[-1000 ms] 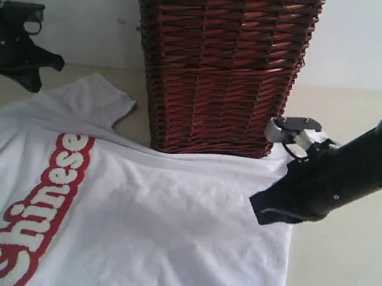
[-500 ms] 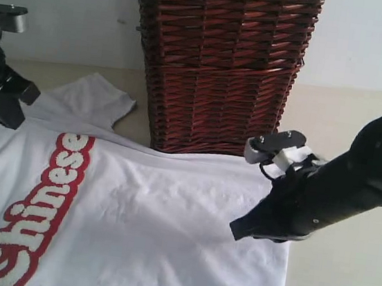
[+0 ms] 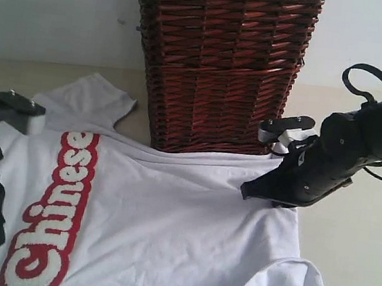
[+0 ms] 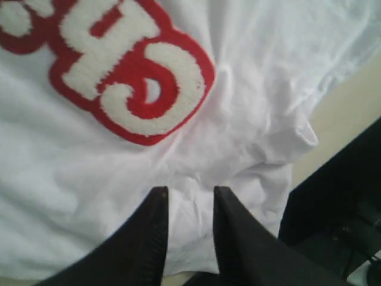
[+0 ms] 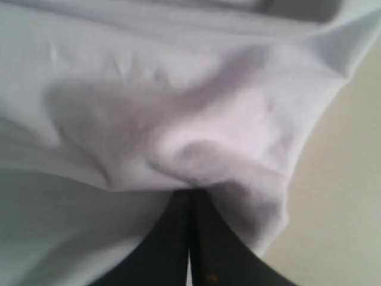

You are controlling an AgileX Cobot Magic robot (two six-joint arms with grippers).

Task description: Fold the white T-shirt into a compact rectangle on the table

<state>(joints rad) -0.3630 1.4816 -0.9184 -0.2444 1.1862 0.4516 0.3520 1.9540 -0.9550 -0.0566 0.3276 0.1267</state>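
Since the earlier picture the left arm has moved from the far corner to above the left edge of the white T-shirt (image 3: 166, 231). The right arm has drawn back toward the basket (image 3: 220, 77). The shirt has slid to the right, so a flap of it now lies out on the table (image 3: 356, 275) at the near right. We see the shirt spread on the table in front of the basket, its far edge against the wicker foot, with the red band (image 3: 53, 217) of letters along its left side. The left gripper (image 4: 190, 196) has its fingers a little apart over rumpled white cloth near the letter C. The right gripper (image 5: 190, 199) has its fingers pressed together, pressing on the shirt bunched at their tips.
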